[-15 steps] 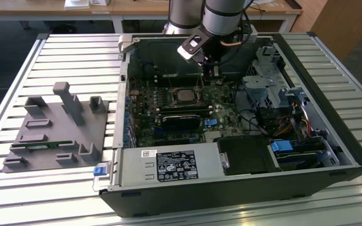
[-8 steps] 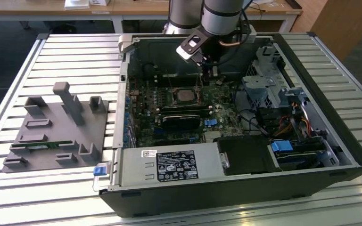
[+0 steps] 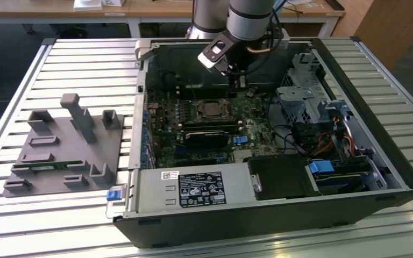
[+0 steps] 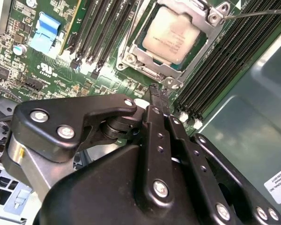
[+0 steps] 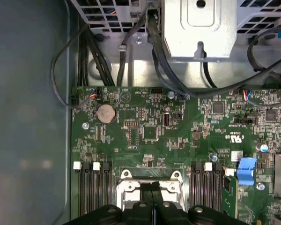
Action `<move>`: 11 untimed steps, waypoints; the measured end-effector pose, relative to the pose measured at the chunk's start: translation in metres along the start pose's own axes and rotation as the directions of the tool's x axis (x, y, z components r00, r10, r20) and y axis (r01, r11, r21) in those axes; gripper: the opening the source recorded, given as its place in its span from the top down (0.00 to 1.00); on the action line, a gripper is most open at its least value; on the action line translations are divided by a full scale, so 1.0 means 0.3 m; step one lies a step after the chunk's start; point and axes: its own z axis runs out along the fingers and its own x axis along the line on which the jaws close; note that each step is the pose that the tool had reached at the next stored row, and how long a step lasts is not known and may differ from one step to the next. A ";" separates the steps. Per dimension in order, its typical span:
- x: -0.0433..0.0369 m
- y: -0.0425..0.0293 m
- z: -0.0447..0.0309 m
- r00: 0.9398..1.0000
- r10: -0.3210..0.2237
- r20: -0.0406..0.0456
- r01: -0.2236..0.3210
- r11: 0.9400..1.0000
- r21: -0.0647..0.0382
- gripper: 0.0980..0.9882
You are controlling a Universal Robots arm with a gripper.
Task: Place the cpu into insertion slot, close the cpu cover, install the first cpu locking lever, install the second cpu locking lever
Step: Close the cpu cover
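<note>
My gripper (image 4: 158, 91) is clenched, fingers tip to tip with nothing between them, poised close by a corner of the insertion slot (image 4: 131, 58). The cpu (image 4: 172, 35), a flat square with a pale silver-grey top and faint print I cannot read, sits in that slot. The silver cpu cover (image 4: 199, 44) frames it on the green motherboard (image 5: 178, 136).

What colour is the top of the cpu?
The cpu is pale silver-grey, clearest in the second wrist view.
</note>
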 end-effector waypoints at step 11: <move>0.000 -0.010 0.002 1.000 0.000 0.000 0.000 1.000 0.000 0.99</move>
